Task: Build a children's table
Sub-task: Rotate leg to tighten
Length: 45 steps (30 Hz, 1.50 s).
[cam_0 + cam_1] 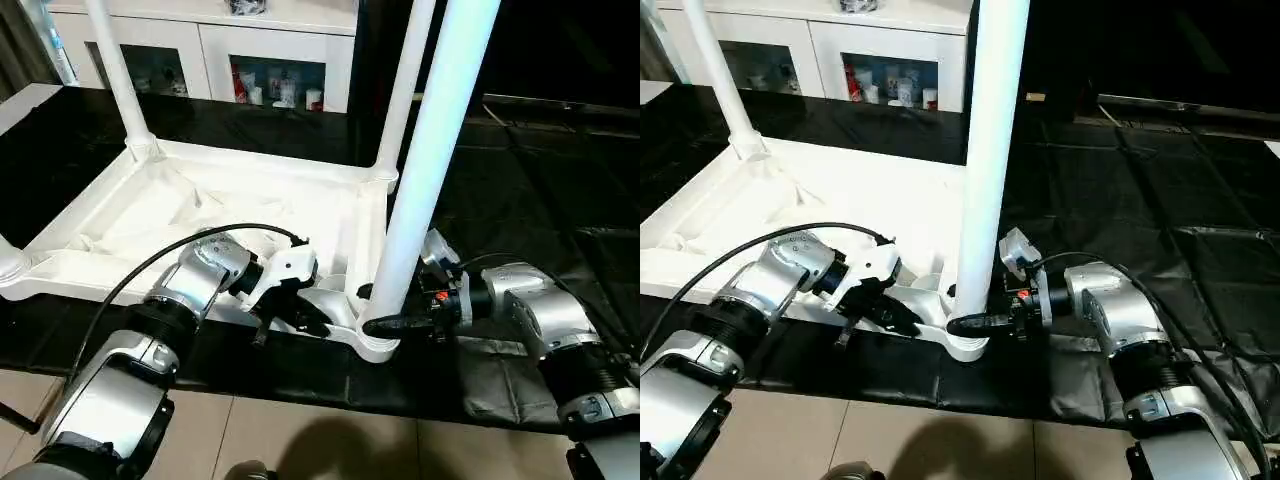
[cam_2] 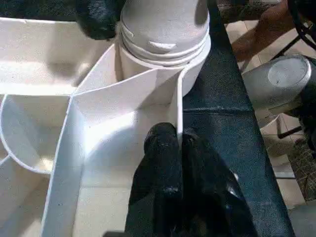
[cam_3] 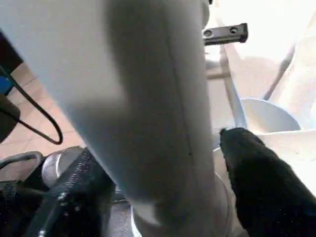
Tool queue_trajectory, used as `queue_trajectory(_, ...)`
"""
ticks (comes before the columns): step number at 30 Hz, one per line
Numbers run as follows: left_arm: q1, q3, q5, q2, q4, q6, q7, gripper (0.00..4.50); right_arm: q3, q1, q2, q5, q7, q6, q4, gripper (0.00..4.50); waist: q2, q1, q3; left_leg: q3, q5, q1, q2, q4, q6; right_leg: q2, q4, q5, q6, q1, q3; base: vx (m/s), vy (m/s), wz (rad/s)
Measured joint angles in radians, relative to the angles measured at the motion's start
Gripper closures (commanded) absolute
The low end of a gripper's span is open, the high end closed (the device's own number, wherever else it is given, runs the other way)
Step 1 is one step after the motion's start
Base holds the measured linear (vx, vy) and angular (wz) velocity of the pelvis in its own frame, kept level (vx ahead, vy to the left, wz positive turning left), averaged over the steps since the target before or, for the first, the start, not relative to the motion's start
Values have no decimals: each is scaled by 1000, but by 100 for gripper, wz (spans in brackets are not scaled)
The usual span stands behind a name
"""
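Observation:
The children's table lies upside down on a black mat, its white top (image 1: 200, 200) showing the ribbed underside. Two legs stand in the far corner sockets, one at the far left (image 1: 120, 80) and one at the far right (image 1: 405, 90). A third, thick leg (image 1: 430, 150) stands in the near right socket (image 1: 375, 345). My left gripper (image 2: 178, 143) is shut on the thin front rim wall of the top, just left of that socket. My right gripper (image 1: 385, 318) is closed around the base of the near right leg, with black fingers (image 3: 261, 182) on either side of it.
A white cabinet with glass doors (image 1: 270, 60) stands behind the table. The black mat (image 1: 530, 180) stretches out to the right. Beige floor tiles (image 1: 300, 440) lie in front of it. A black cable (image 1: 150, 265) arcs over my left forearm.

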Motion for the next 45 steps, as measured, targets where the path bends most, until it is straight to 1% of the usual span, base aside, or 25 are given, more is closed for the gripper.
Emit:
queue_trajectory(1, 0, 0, 0, 0, 0, 0, 0, 450, 0, 0, 0, 0, 2, 0, 0, 165, 0, 0, 0, 0, 0, 0, 0, 0, 0, 0, 0, 0, 0, 0, 0, 0, 0, 0)
queue_trajectory(3, 0, 0, 0, 0, 0, 0, 1, 450, 0, 0, 1, 3, 10, 3, 0, 170, 0, 0, 0, 0, 0, 0, 0, 0, 0, 0, 0, 0, 0, 0, 0, 0, 0, 0)
queue_trajectory(7, 0, 1, -2, 0, 0, 1, 6, 450, -2, 0, 1, 7, 7, 0, -3, 206, 0, 0, 0, 0, 0, 1, 0, 0, -1, 0, 0, 0, 0, 0, 0, 0, 0, 0)
queue_trajectory(9, 0, 7, -7, -3, 0, 5, 13, 450, -6, 1, 1, 7, -5, -10, -13, 207, 0, -1, 0, 0, 0, 2, 0, 0, -1, 0, 1, 0, 0, 1, 0, 0, 0, 0)
queue_trajectory(13, 0, 19, -8, -10, 6, 38, 56, 450, -27, 12, 23, 6, -75, -17, -19, 223, 0, -9, 0, 0, 0, 3, 0, 0, -4, 0, 1, 1, 0, 2, 0, 0, 0, 0)
queue_trajectory(15, -1, 38, -7, -12, 19, 65, 106, 450, -48, 12, 48, -10, -156, -19, -20, 229, 0, -20, 0, 0, 1, 4, 0, 1, -4, 0, 2, 1, 1, 2, 0, 0, 0, 0)
queue_trajectory(17, -9, 52, -2, -20, 31, 97, 173, 450, -68, 12, 82, -29, -268, -21, -20, 237, 0, -38, 0, 0, 1, 4, 0, 1, -5, 0, 1, 2, 0, 2, 0, 0, 0, 0)
queue_trajectory(19, -25, 66, 4, -42, 51, 141, 245, 450, -95, 5, 123, -49, -397, -20, -11, 241, 0, -59, 0, 0, 1, 4, 0, 0, -5, 0, 1, 2, 0, 2, 0, 0, 0, 0)
queue_trajectory(21, -36, 80, 5, -68, 66, 177, 299, 450, -114, -4, 148, -63, -487, -20, 0, 242, 0, -71, 0, 0, 1, 5, 0, 0, -5, 0, 1, 2, 0, 2, 0, 0, 0, 0)
queue_trajectory(22, -44, 95, 5, -88, 80, 201, 352, 450, -130, -19, 173, -77, -560, -21, 20, 244, 0, -80, 0, 0, 1, 4, 0, 0, -5, 0, 1, 3, -1, 1, 0, 0, 0, 0)
queue_trajectory(27, -100, 140, 10, -183, 180, 247, 592, 450, -190, -105, 271, -138, -891, -37, 137, 244, 3, -101, -1, 0, 1, 4, 0, -1, -5, 1, 1, 4, -2, 0, 0, 0, 0, 0)
queue_trajectory(31, -131, 171, 10, -236, 233, 271, 715, 450, -206, -150, 300, -168, -1032, -45, 197, 244, 4, -107, -2, 0, 2, 4, -1, -3, -3, 1, 0, 6, -6, 0, 1, 0, 0, 0)
queue_trajectory(32, -134, 175, 10, -243, 239, 272, 730, 450, -207, -155, 302, -174, -1042, -49, 204, 212, 4, -106, -2, 0, 2, 4, -1, -3, -2, 1, 0, 5, -6, 0, 1, 0, 0, 0)
queue_trajectory(34, -139, 180, 10, -247, 249, 272, 742, 450, -216, -156, 306, -177, -1044, -59, 212, 181, 4, -105, -2, 0, 3, 4, -1, -4, 0, 1, 0, 5, -6, 0, 1, 0, 0, 0)
queue_trajectory(36, -142, 181, 10, -247, 254, 269, 747, 450, -223, -156, 315, -177, -1044, -65, 214, 179, 4, -106, -2, 0, 3, 4, -1, -4, 0, 1, -1, 5, -6, 0, 1, 0, 0, 0)
queue_trajectory(38, -142, 180, 11, -246, 256, 262, 747, 450, -223, -156, 315, -177, -1041, -76, 216, 145, 4, -107, -2, 0, 3, 4, -1, -4, 0, 1, -1, 5, -7, -1, 1, 0, 0, 0)
queue_trajectory(39, -142, 180, 12, -245, 256, 260, 745, 450, -223, -155, 315, -177, -1037, -82, 218, 145, 4, -107, -2, 0, 3, 4, -1, -4, 0, 1, -1, 5, -7, -1, 1, 0, 0, 0)
queue_trajectory(42, -142, 175, 15, -230, 263, 230, 716, 450, -222, -144, 313, -172, -994, -108, 215, 113, 5, -109, -1, 0, 3, 3, -1, -4, 0, 1, -1, 5, -7, -2, 1, 0, 0, 0)
queue_trajectory(43, -142, 173, 17, -219, 264, 220, 696, 450, -220, -132, 302, -163, -960, -112, 202, 95, 5, -107, -1, 0, 3, 2, -1, -5, 1, 1, -1, 5, -7, -2, 1, 0, 0, 0)
queue_trajectory(45, -142, 168, 20, -202, 264, 212, 661, 450, -208, -107, 278, -154, -890, -127, 181, 95, 5, -103, -1, 0, 3, 2, -1, -5, 1, 1, -1, 4, -7, -2, 1, 0, 0, 0)
